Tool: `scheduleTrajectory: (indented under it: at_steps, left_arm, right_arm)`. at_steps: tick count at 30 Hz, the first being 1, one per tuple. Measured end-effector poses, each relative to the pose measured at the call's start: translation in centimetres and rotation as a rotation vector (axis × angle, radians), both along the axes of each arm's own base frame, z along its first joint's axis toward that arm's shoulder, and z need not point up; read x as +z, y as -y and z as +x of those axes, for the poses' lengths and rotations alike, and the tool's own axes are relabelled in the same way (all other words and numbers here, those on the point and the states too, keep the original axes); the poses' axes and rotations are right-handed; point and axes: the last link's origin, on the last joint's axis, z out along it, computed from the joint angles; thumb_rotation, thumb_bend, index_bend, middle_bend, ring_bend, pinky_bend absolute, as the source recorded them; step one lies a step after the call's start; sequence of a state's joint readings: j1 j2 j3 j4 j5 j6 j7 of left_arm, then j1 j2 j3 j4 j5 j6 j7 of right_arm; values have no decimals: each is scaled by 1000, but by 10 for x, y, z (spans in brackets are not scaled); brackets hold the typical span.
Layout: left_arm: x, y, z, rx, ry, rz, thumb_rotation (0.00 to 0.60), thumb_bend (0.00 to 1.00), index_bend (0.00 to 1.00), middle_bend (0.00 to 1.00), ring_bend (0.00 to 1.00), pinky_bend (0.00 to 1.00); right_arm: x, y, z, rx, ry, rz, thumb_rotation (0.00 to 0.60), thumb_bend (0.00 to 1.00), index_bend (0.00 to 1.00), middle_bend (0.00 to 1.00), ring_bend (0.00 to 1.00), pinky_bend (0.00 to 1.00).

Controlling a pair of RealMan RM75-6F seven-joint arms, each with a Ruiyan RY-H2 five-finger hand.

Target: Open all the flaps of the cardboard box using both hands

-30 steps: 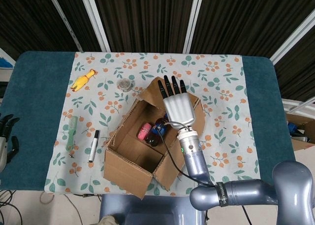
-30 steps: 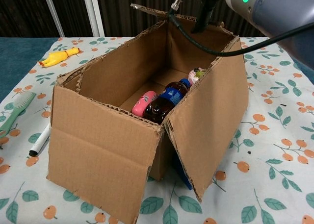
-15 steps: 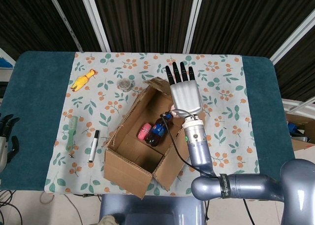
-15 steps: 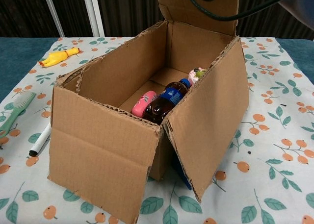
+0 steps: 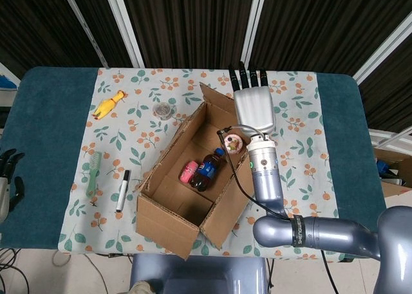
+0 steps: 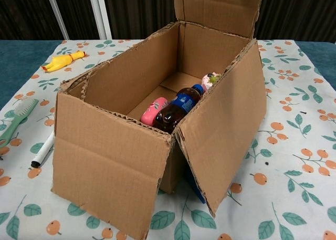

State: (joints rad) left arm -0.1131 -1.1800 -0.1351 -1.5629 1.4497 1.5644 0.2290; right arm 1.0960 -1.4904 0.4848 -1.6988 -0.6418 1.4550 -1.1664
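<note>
The cardboard box (image 5: 172, 207) (image 6: 110, 161) stands open on the flowered cloth. Its far flap (image 5: 214, 100) (image 6: 218, 9) stands upright. My right hand (image 5: 253, 106) lies flat with straight fingers just on the near side of that flap, over the box's far end; whether it touches the flap I cannot tell. The side flap (image 6: 226, 129) hangs down outside the right wall. Inside lie a dark bottle (image 5: 206, 170) (image 6: 176, 111), a pink item (image 5: 188, 171) and a small pink toy (image 5: 235, 143). My left hand (image 5: 8, 175) hangs off the table's left edge, holding nothing.
Left of the box lie a marker (image 5: 122, 190), a green brush (image 5: 94, 172), a yellow rubber chicken (image 5: 108, 105) and a small round jar (image 5: 165, 109). A brown box (image 5: 393, 172) sits beyond the table's right side.
My right hand has moved away from me, from over the box's middle to its far end. The far flap has swung from lying over the opening to standing upright.
</note>
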Motion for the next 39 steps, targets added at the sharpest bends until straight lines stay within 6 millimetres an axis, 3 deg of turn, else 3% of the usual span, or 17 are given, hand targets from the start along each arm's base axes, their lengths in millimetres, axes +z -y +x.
scheduleTrajectory:
  at_steps: [11,23,32,39]
  left_arm:
    - [1,-1,-1,2,-2,1,600,632,200,162,58,0]
    - [3,-2,-2,9,-4,13,600,632,200,162,58,0]
    - [3,-2,-2,10,-7,17,600,632,200,162,58,0]
    - [5,-3,-3,15,-9,20,600,633,200,163,58,0]
  right_arm:
    - [4,24,-9,-42,-4,-35,600,352,0,101,47,151]
    - [7,65,-34,-110,5,-112,600,321,0,99,46,150]
    - [-17,87,-56,-158,-18,-23,600,274,0,99,41,150]
    - [-32,93,-67,-166,-10,22,600,137,0,77,41,150]
